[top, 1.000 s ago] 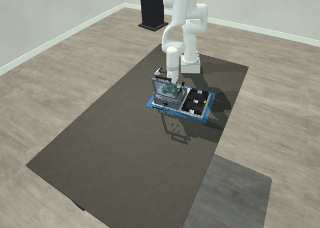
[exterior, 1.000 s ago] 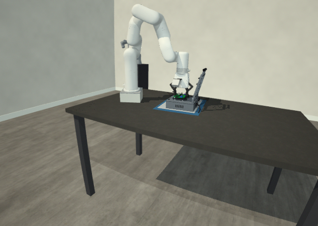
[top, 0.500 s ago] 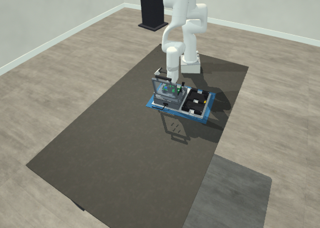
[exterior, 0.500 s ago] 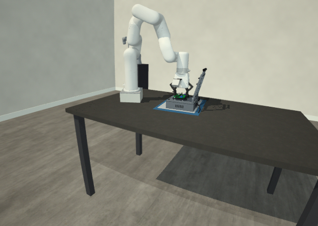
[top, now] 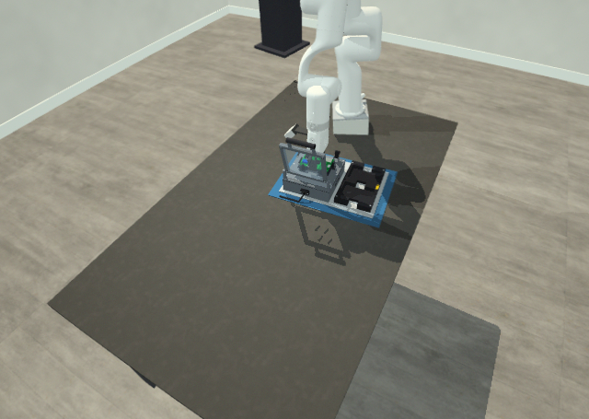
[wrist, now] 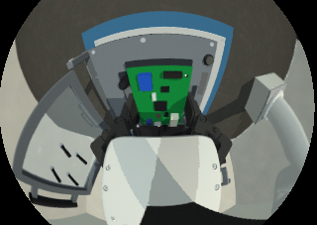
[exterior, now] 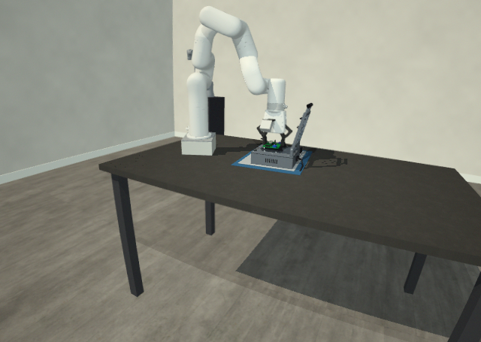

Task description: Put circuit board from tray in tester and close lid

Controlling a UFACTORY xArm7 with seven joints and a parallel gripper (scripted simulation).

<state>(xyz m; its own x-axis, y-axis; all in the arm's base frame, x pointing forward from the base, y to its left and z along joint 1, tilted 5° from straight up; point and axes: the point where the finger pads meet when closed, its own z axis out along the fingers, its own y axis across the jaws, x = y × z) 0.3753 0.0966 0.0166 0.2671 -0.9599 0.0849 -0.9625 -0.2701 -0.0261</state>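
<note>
The green circuit board (top: pixel 329 166) (exterior: pixel 267 146) (wrist: pixel 173 98) is face up over the tester (top: pixel 314 188) (exterior: pixel 258 158) (wrist: pixel 114 52), looking slightly above its plate. Its white connector end is nearest the gripper in the wrist view, toward the hook end. My gripper (exterior: pixel 273 143) (wrist: pixel 160 99) points down, its fingers on the board's two long edges; it is shut on the board. The lid (exterior: pixel 302 126) (wrist: pixel 54 184) (top: pixel 300 143) stands open, its handle at the top. The latch hook (top: pixel 337 155) stands on the edge opposite the hinge. Pins are hidden, but black posts show beside the board.
The black tray (top: pixel 355 195) lies beside the tester's hook end, with no board visible in its pockets. Both stand on a blue mat (top: pixel 387 191) (exterior: pixel 237 162) (wrist: pixel 163 18). The raised lid rises close beside the gripper. The robot's base (top: pixel 351 124) (exterior: pixel 198 146) is behind.
</note>
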